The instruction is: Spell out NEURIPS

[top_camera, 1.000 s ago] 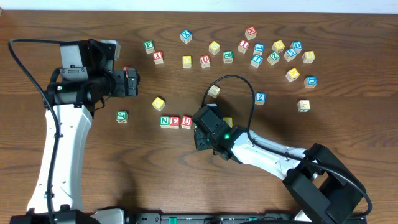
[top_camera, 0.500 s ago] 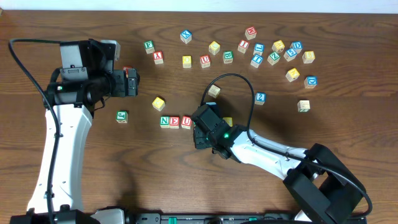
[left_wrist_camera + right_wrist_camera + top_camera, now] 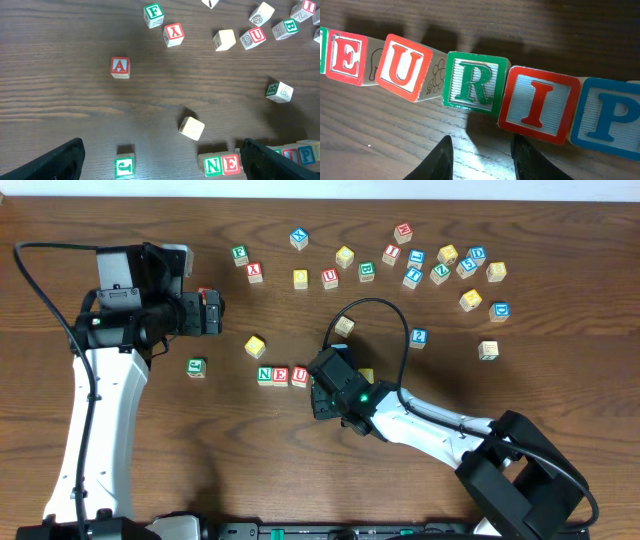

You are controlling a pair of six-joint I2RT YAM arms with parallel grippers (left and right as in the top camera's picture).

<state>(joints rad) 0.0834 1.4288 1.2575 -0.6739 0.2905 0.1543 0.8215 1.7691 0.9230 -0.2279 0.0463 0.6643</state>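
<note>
Your right gripper (image 3: 482,162) is narrow and empty, its jaws just short of the seam between green R (image 3: 476,82) and red I (image 3: 538,104) at its 12 o'clock. These cubes sit in a line running 9 to 3, from red U (image 3: 402,67) to blue P (image 3: 610,117). Open table (image 3: 380,145) lies at 6 o'clock for backing out, while the left gripper (image 3: 161,155) hangs wide open, well apart.

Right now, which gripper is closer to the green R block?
Right. The right gripper is just short of the R block. The left gripper hangs far off, beyond the row's N end.
</note>
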